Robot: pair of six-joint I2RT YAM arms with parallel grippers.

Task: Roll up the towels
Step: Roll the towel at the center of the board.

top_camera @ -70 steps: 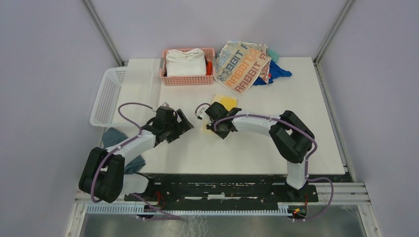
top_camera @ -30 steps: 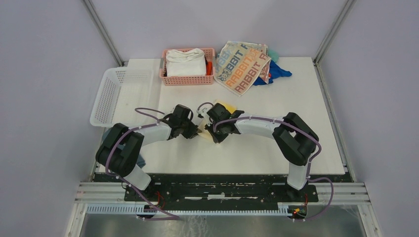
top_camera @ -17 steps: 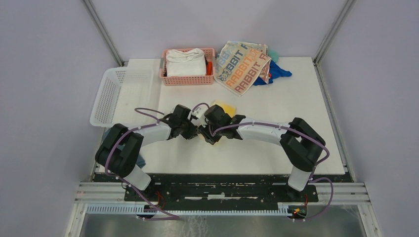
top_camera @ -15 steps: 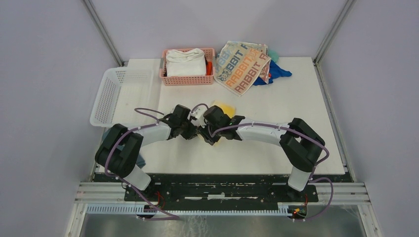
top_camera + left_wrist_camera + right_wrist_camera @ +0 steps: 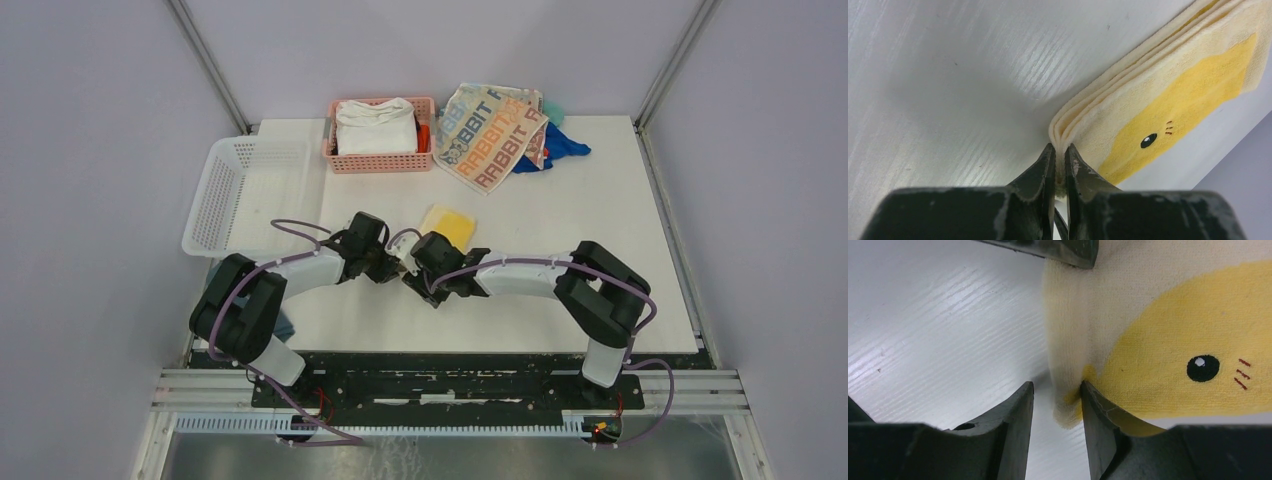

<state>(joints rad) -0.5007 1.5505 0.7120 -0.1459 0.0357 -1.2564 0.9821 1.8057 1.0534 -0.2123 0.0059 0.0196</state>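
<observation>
Yellow towel (image 5: 447, 225): folded into several layers, lying flat mid-bench just ahead of both wrists. Cream terry with a yellow patch, a black eye dot and three short red dashes.
Bench (image 5: 560, 250): white, wood-grain surface.
Left end effector (image 5: 1060, 159): almost fully closed, pinching the yellow towel's folded edge. The stacked layers run straight into the slit between its fingers (image 5: 1044, 167).
Right end effector (image 5: 1057, 405): jaws roughly half spread, nothing clamped. It straddles the yellow towel's corner, which sits loose in the gap. One finger (image 5: 1098, 415) touches the cloth's edge; the other stands clear of it over bare bench.
Spacing: both end effectors are just beside each other at the same end of the towel. A left fingertip shows at the top of the right wrist view, on the cloth.
RABBIT towel (image 5: 490, 135): spread out at the far edge, right of the pink basket, orange and blue lettering facing up, well apart from both arms.
Blue cloth (image 5: 562, 148): bunched under the RABBIT towel's right side.
Pink basket (image 5: 380, 160): far edge, holding a thick white folded cloth (image 5: 375, 125).
White basket (image 5: 205, 215): far-left corner of the bench.
Grey-blue cloth (image 5: 232, 278): near-left edge, partly hidden by the left arm.
</observation>
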